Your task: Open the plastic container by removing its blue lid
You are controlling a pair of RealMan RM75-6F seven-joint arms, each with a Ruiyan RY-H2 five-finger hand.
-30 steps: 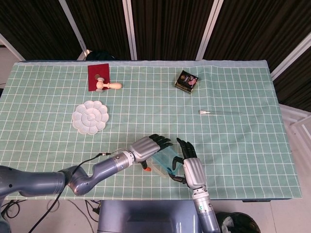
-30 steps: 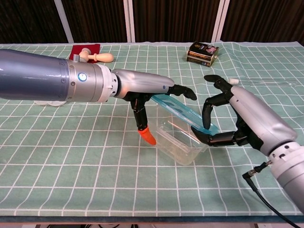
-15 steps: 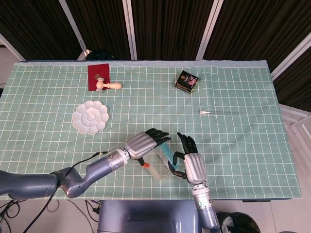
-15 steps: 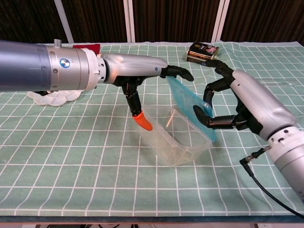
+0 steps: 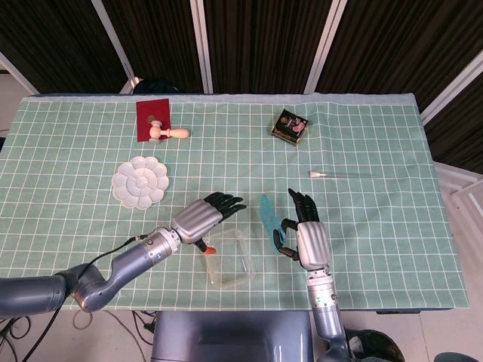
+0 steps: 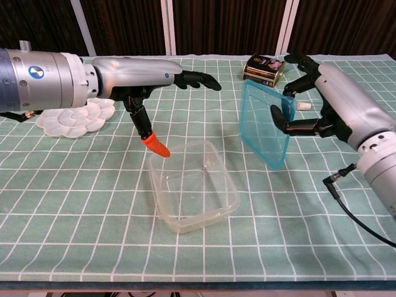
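Note:
The clear plastic container (image 5: 230,259) (image 6: 192,184) sits open and flat on the green checked cloth near the front edge. Its blue lid (image 5: 268,215) (image 6: 265,124) is off it, held almost upright in the air to its right by my right hand (image 5: 306,237) (image 6: 315,108), thumb on one face and fingers on the other. My left hand (image 5: 200,219) (image 6: 145,77) hovers over the container's left rear corner with fingers stretched out and nothing in it. Its orange-tipped thumb (image 6: 154,146) points down just beside the rim.
A white flower-shaped palette (image 5: 140,181) (image 6: 74,117) lies at the left. Further back are a red cloth (image 5: 154,119) with a wooden mallet (image 5: 170,134), and a dark small box (image 5: 290,124) (image 6: 265,69). A thin pipette (image 5: 339,174) lies at the right.
My right hand has pulled the blue lid off, carrying it right and tipping it upright. My left hand drew back left. The container settled flat.

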